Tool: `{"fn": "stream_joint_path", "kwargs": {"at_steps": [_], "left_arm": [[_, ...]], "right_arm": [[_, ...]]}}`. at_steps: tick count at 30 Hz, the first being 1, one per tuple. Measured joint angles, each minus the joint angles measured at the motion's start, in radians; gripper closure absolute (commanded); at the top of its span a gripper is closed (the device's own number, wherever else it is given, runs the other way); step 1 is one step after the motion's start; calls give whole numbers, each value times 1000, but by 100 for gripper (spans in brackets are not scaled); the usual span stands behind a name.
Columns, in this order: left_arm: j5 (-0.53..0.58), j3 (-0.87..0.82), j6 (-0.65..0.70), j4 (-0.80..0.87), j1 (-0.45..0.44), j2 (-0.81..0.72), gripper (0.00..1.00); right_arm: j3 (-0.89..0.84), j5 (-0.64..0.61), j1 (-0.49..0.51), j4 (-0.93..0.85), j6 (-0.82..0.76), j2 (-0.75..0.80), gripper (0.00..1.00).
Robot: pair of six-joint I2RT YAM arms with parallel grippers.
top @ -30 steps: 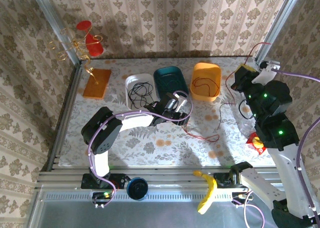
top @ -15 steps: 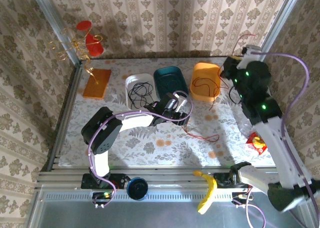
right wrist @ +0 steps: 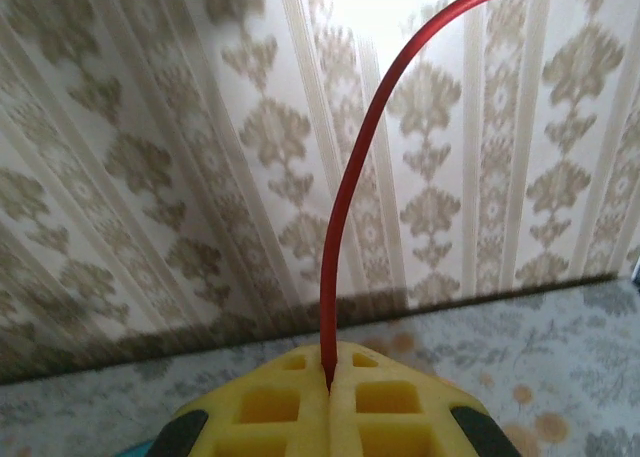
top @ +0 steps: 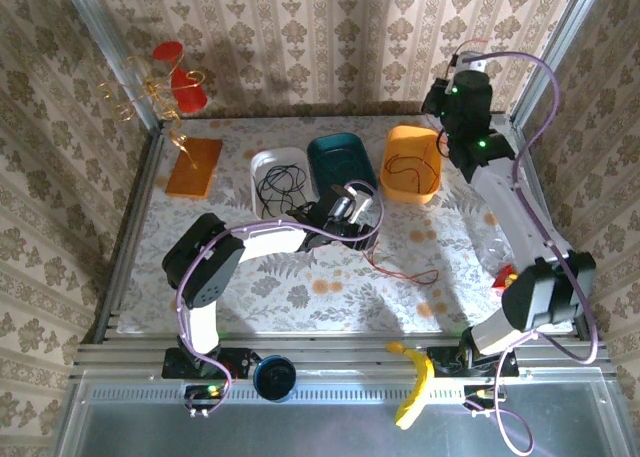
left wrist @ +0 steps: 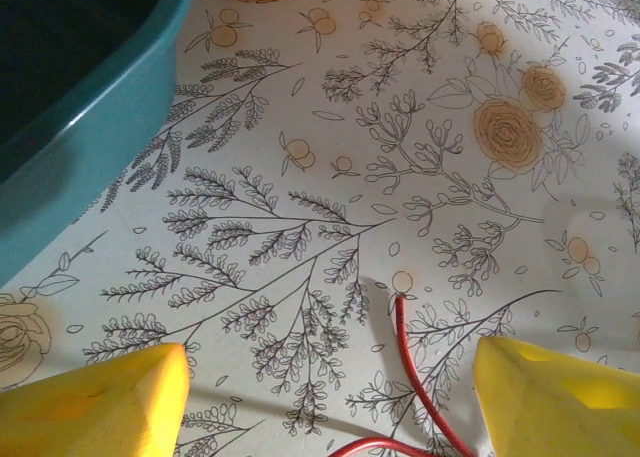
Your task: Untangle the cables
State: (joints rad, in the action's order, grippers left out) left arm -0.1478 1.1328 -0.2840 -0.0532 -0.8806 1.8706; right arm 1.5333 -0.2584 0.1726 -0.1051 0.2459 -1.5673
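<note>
"Fingers first: how are ours standing?"

"Our left fingers are hovering low over the flowered table, spread wide and gripping nothing. A tip of the red cable is lying on the cloth between them, touching neither."

"And on the right?"

"Our right fingers are pressing together and pinching the red cable, which is arching up out of the seam between them in front of the papered wall. From above, we are seeing that arm stretched up and back, with its fingers raised near the back wall, beyond the orange bin."

"Where is the rest of that cable lying?"

"We are seeing a red loop resting inside the orange bin, and another red stretch curling on the table just right of the left fingers. Whether those two are joining up, we cannot tell."

"And the black cable?"

"It is lying bunched inside the white bin, which is sitting beside the teal bin at the back of the table. Our left fingers are hanging just in front of the teal bin, and its wall is showing at the left of the wrist view."

"Anything else we are noticing?"

"A banana is lying on the near rail beside our right base, well apart from both cables."
</note>
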Motion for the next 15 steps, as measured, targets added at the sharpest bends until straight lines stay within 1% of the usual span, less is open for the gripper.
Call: {"fn": "stream_joint_path", "kwargs": {"at_steps": [3, 8, 15], "left_arm": [[-3, 0, 0, 0, 5, 0, 24], [-6, 0, 0, 0, 5, 0, 24], [-6, -11, 0, 0, 5, 0, 24]], "right_arm": [[-29, 17, -1, -15, 24, -72, 100], [-72, 90, -12, -57, 85, -187, 100], [-82, 189, -50, -80, 157, -292, 100]]}}
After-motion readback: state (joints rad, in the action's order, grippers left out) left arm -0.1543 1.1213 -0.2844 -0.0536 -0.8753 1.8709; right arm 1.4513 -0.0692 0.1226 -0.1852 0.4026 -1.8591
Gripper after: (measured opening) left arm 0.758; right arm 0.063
